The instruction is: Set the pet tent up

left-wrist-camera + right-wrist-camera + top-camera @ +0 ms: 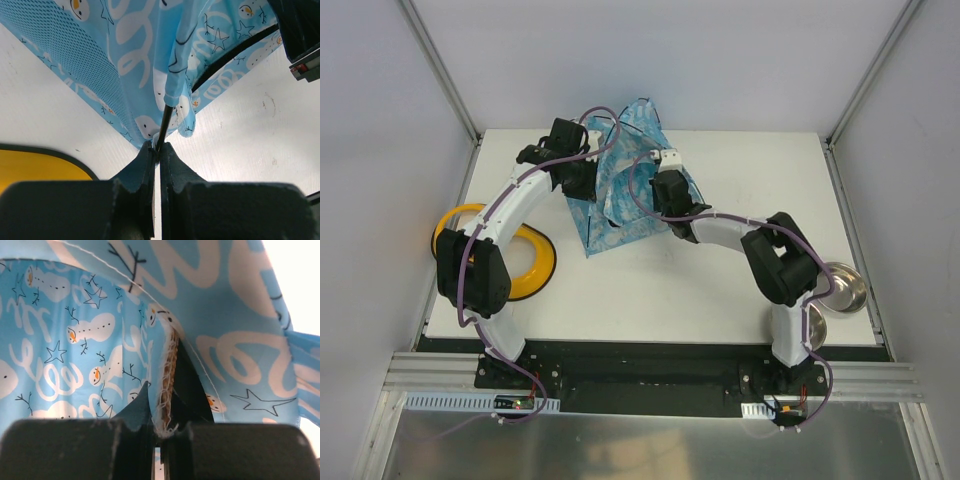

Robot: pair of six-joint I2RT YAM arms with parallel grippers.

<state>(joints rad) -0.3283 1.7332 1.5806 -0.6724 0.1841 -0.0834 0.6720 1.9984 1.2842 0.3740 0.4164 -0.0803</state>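
Note:
The pet tent (625, 190) is light blue fabric with white snowman print, bunched up at the back middle of the table between both arms. My left gripper (582, 178) is at its left side, shut on a thin black pole (165, 122) that comes out of a fabric sleeve (177, 85). My right gripper (658, 168) is at the tent's right side, shut on a stitched fabric edge (167, 385) of the tent; blue print (90, 340) fills the right wrist view.
A yellow double bowl (535, 262) lies at the table's left edge, partly under the left arm; its rim shows in the left wrist view (35, 170). A steel bowl (847, 288) sits at the right edge beside the right arm.

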